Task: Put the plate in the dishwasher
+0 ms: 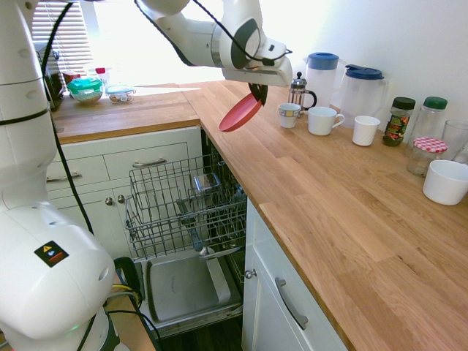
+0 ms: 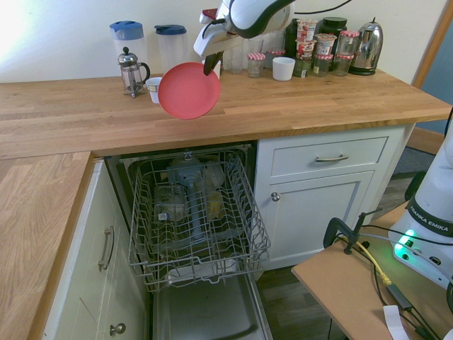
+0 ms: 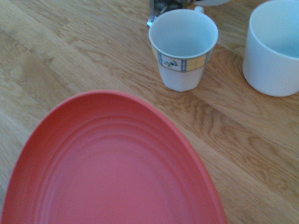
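Plate [image 2: 188, 90]: coral-red, tilted steeply, held clear of the wooden countertop [image 2: 85, 117]; upper centre of both exterior frames.
Gripper [image 2: 211, 65]: clamped on the plate's upper rim.
Dishwasher [image 2: 205, 315]: lower centre, door down.
Wire rack [image 2: 195, 212]: pulled out.
Patterned cup [image 3: 183, 49]: on the countertop beyond the plate.
French press [image 2: 131, 71]: behind the cup.
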Action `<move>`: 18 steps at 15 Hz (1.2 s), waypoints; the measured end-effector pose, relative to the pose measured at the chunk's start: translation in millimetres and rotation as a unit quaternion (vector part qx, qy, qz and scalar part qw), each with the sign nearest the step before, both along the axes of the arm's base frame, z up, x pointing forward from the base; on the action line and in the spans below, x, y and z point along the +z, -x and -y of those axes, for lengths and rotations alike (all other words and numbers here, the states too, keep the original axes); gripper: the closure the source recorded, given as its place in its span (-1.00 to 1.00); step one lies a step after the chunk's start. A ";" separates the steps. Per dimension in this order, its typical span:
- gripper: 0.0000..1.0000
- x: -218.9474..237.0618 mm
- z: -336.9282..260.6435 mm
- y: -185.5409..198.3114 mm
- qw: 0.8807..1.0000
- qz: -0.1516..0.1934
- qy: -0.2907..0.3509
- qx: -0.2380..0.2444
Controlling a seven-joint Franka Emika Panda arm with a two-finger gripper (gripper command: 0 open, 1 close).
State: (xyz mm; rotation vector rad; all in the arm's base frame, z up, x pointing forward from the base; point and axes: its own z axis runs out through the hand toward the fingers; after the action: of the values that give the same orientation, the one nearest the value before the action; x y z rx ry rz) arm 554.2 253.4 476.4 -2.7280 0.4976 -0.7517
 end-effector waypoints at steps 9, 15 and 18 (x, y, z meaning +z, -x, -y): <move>1.00 2.7 -54.2 40.8 0.991 0.053 0.117 0.044; 1.00 -44.2 -149.7 140.2 0.952 0.105 0.230 0.173; 1.00 -69.1 -182.9 182.3 0.931 0.128 0.284 0.192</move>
State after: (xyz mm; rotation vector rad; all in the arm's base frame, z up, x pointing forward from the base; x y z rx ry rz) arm 371.9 436.3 407.3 -3.0075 -0.3681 -1.2663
